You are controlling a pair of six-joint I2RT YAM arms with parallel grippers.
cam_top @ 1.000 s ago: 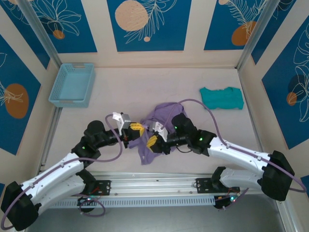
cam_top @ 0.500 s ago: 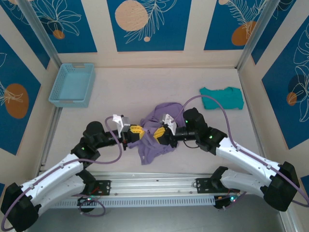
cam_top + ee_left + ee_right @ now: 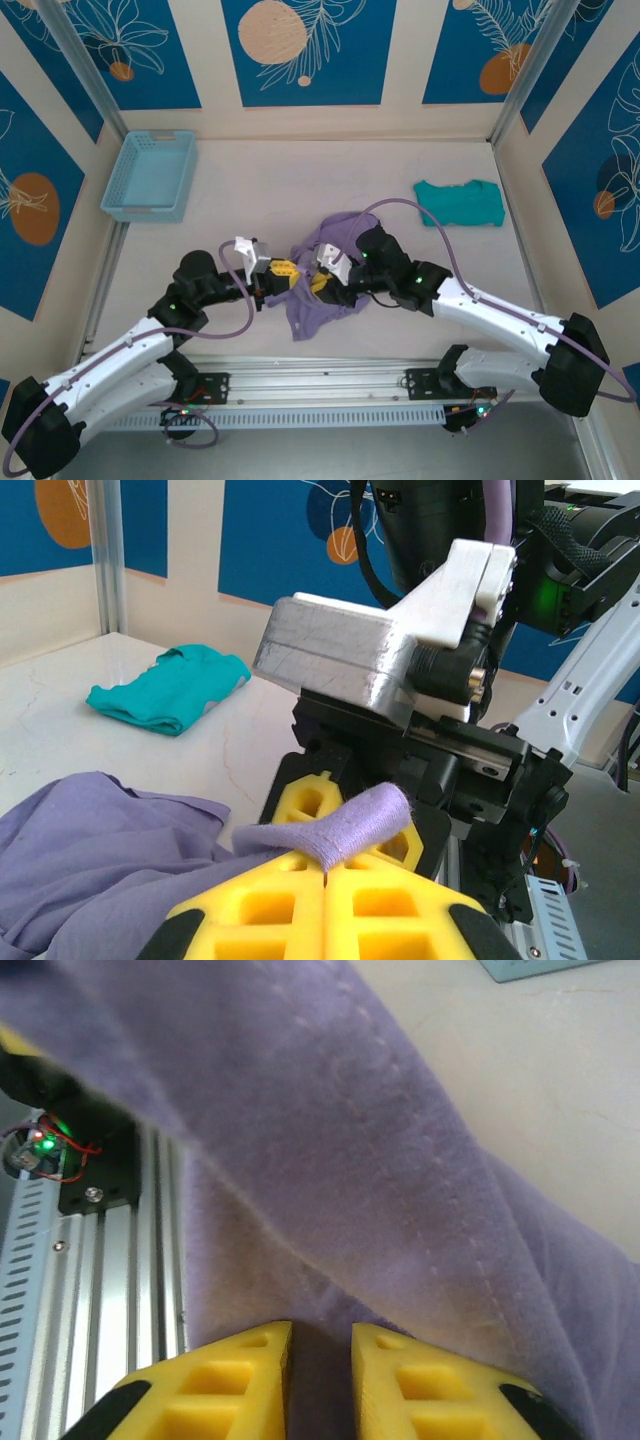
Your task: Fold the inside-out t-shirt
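The inside-out t-shirt (image 3: 318, 305) is a crumpled lavender heap at the table's front centre, between both arms. My left gripper (image 3: 283, 270) is shut on a fold of its hem (image 3: 352, 825), which sticks up from between the yellow fingers (image 3: 395, 905). My right gripper (image 3: 320, 285) faces the left one from close by, pressed into the same heap. In the right wrist view its yellow fingers (image 3: 230, 1370) stand a little apart around a dark gap, with the purple cloth (image 3: 350, 1160) right in front of them. I see nothing pinched between them.
A light blue basket (image 3: 150, 175) stands at the back left. A small teal garment (image 3: 460, 203) lies at the back right, seen too in the left wrist view (image 3: 165, 690). The aluminium rail (image 3: 320, 385) runs along the near edge, just under the shirt.
The right gripper swung up and right along the shirt, then came back left toward the left gripper, and its jaws have parted slightly. The left gripper has kept its hold and place.
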